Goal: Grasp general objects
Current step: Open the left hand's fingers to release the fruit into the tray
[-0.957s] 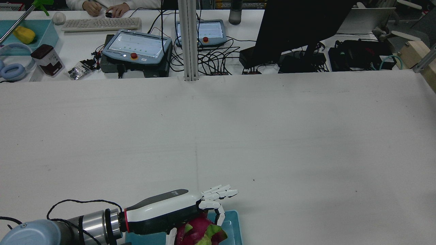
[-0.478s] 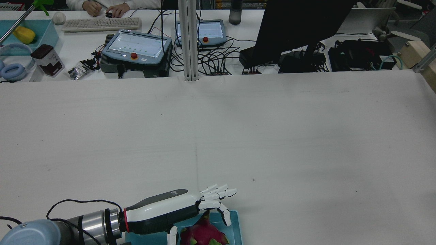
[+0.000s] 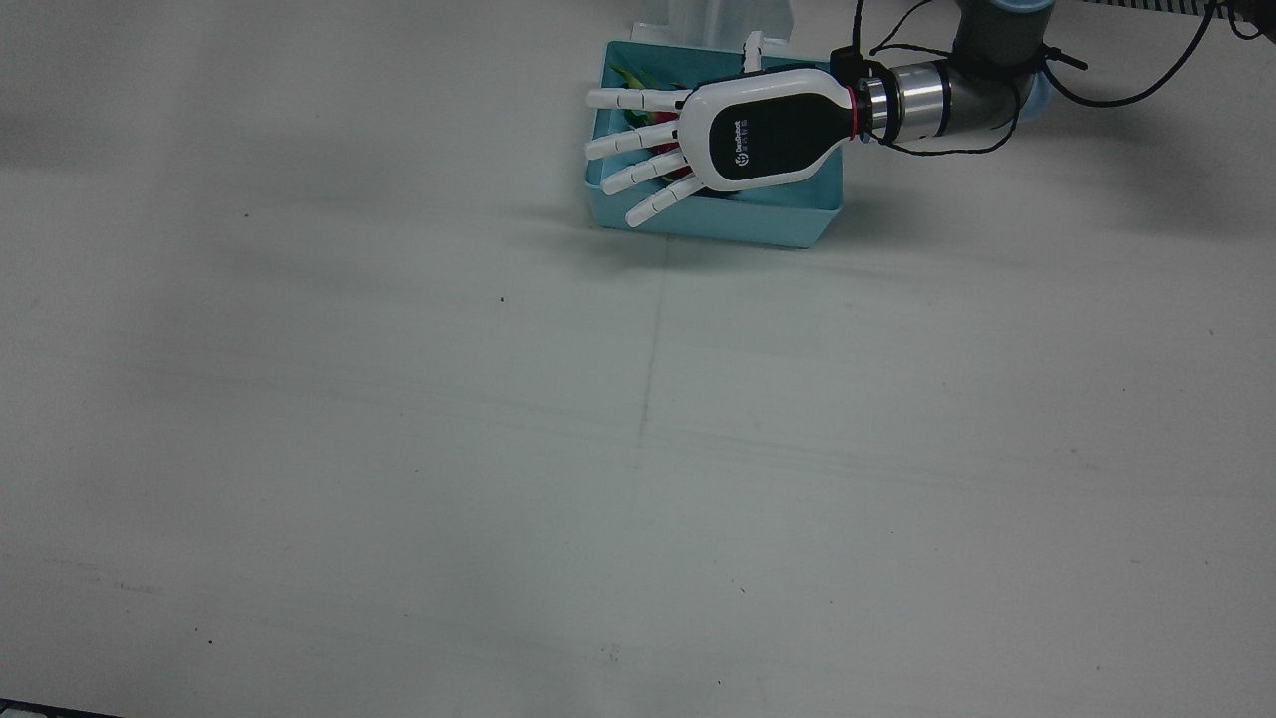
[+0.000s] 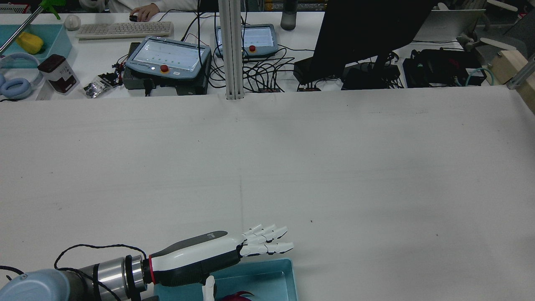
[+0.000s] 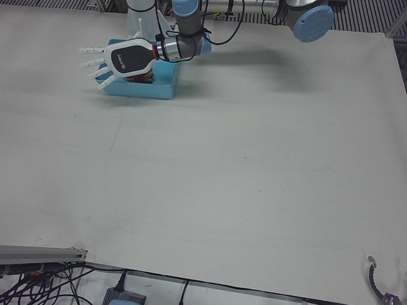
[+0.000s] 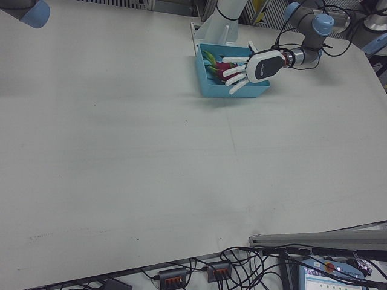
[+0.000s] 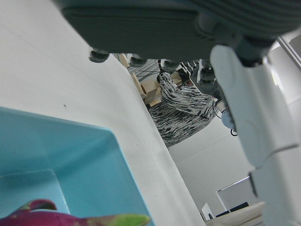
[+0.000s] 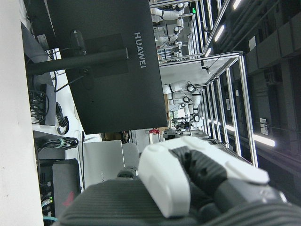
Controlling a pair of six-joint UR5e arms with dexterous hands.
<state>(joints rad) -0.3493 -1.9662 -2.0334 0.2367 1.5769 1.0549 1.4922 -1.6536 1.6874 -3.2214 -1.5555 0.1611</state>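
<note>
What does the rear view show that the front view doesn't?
Only the rear view shows the operators' desk: a keyboard, two teach pendants, a dark monitor and a person's hand. Only the front view shows the whole blue tray and the green leaves of the dragon fruit. Both show the left hand open above the tray, fingers spread, holding nothing.

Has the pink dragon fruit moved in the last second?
Yes. The pink dragon fruit has dropped from under the left hand into the teal tray, nearly out of the rear view.
</note>
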